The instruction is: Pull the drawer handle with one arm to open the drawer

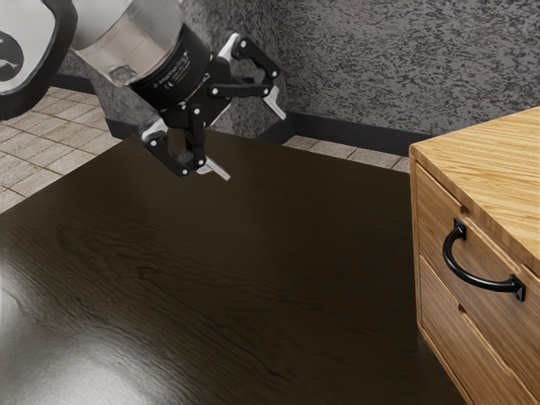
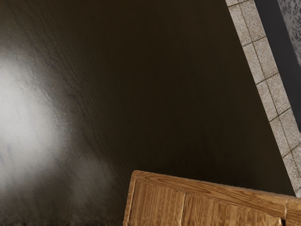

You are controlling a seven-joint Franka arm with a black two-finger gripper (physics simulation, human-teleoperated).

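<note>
The dark wooden table [image 1: 253, 278] takes up most of the scene, its glossy top catching a pale sheen at the near left of the exterior view. Behind it, on the far side, are a tiled floor [image 1: 51, 143] and a rough grey wall [image 1: 380, 51]. At the exterior view's right edge a light wooden cabinet [image 1: 498, 169] stands on the table. It has two drawer fronts, one above the other, and the upper drawer [image 1: 434, 211] lies level with the lower drawer [image 1: 464, 337]. The wrist view looks down on the table [image 2: 141, 94], with a corner of the cabinet [image 2: 197, 202] ahead of the hand.

The arm [image 1: 135, 42] enters from the exterior view's upper left. Its tool [image 1: 251, 143] hangs above the far left part of the table, its fingers [image 1: 218, 171] spread wide with nothing between them. The black curved handle [image 1: 489, 283] is fixed on the upper drawer front, at the right and well apart from the tool.
</note>
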